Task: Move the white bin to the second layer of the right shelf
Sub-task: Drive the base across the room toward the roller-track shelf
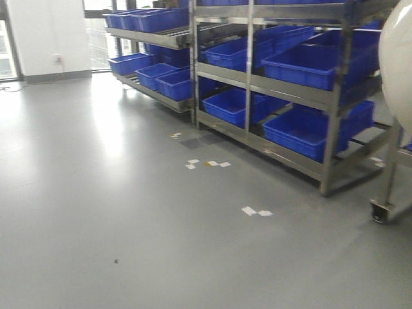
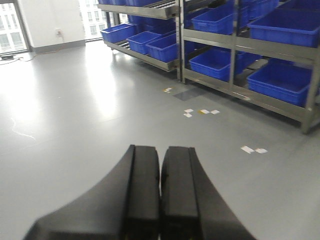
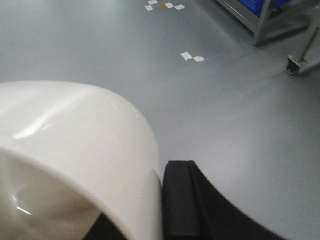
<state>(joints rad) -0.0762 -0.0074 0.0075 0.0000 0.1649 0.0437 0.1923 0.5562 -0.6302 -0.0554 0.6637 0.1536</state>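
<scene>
Floor (image 1: 129, 225) here is plain smooth grey, glossy enough that the daylight from the window (image 1: 96, 32) at the back throws a big bright patch on it, and there are a few little white tape marks (image 1: 256, 211) stuck down in small clusters. Back wall (image 1: 45, 32) is white with a socket (image 1: 58, 59) low on it. Along the far side and the right run steel racks (image 1: 335, 129) with sloping levels, pretty much every level loaded with blue crates (image 1: 302, 64). A caster wheel (image 1: 380, 212) on a metal leg pokes in at the right edge of the front view. No desk in shot at all. The white bin (image 3: 75, 135) is up in the air over the bare floor, not on any rack. In the front view it's just a cream curve at the far right edge, in front of the rack. The right hand (image 3: 172, 200) is clamped on its wall near the rim: one black finger sits pressed against the outside of the glossy wall, while the other is mostly hidden behind the bin. The left hand (image 2: 160, 190) is clenched with nothing in it, its two black fingers pressed flat together, out over open floor with the racks well ahead of it.
</scene>
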